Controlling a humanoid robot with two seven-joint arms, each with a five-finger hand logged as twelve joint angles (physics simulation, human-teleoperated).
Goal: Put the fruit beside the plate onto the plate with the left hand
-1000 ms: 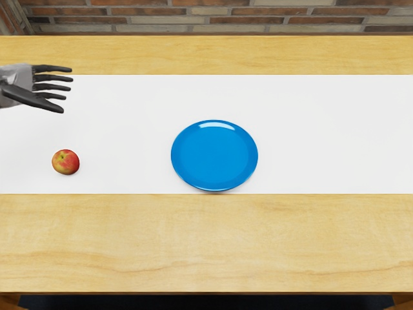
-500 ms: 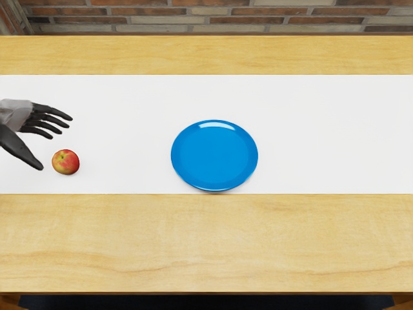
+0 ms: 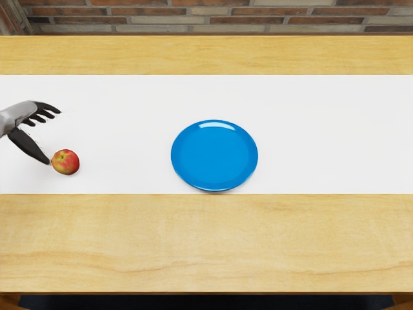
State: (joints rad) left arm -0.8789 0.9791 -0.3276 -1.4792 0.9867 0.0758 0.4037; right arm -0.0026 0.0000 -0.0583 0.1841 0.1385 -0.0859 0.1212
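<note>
A red and yellow apple (image 3: 65,161) lies on the white runner (image 3: 322,129), well left of the blue plate (image 3: 214,155). My left hand (image 3: 40,132) comes in from the left edge, just up and left of the apple. Its fingers are spread and hold nothing. The thumb tip reaches down to the apple's left side, touching or nearly touching it. The other fingers point right above the fruit. The plate holds nothing. The right arm is out of view.
The runner crosses a light wooden table (image 3: 206,245). A brick wall (image 3: 206,16) runs behind the table's far edge.
My left hand has dropped down from the upper left towards the apple and pulled slightly left. Its thumb now reaches the fruit's left side. Apple and plate have not moved.
</note>
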